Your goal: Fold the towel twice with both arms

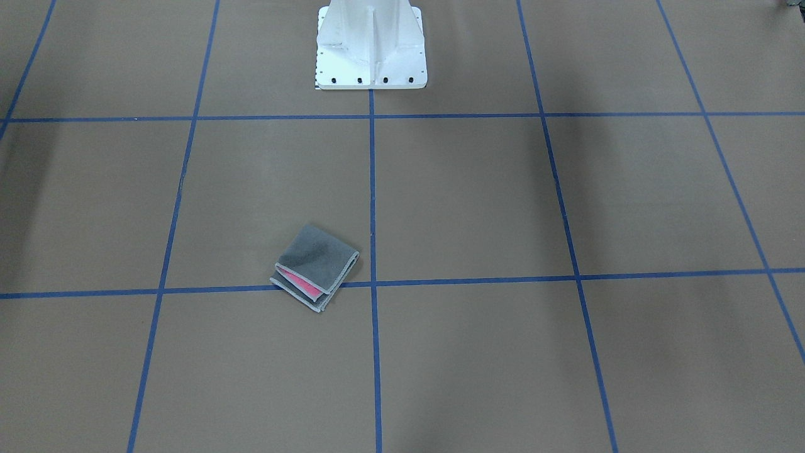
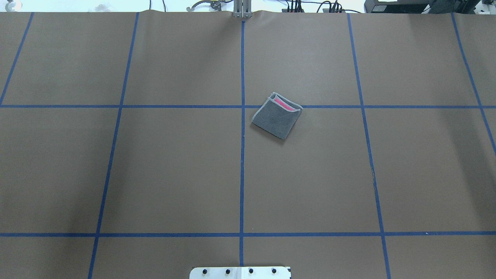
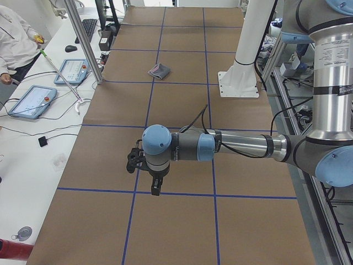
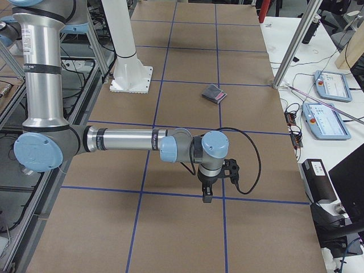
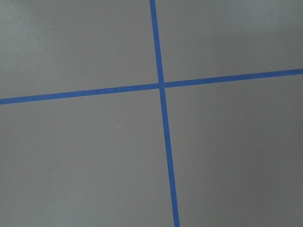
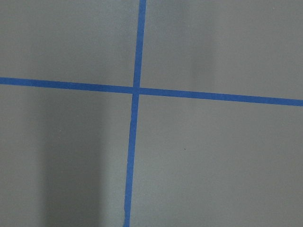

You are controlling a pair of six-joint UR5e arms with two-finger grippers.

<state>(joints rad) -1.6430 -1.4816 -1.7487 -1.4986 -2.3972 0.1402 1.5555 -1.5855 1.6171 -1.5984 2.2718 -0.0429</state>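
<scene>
The towel [image 1: 317, 267] lies folded into a small square near the table's middle, dark grey outside with a strip of pink between its layers at the open edge [image 2: 277, 116]. It also shows far off in both side views [image 3: 159, 70] [image 4: 214, 94]. My left gripper [image 3: 156, 186] hangs fingers-down over a blue tape crossing, far from the towel; I cannot tell whether it is open or shut. My right gripper [image 4: 207, 193] hangs the same way at the table's other end, and its state cannot be told either. Both wrist views show only brown table and blue tape.
The white bolted pedestal [image 1: 371, 50] stands at the robot's side of the table. Blue tape lines [image 2: 242, 155] grid the brown surface. Beside the table are a metal post [image 3: 83, 38], control tablets [image 3: 32, 102] [image 4: 327, 119] and a seated person's sleeve [image 3: 14, 33].
</scene>
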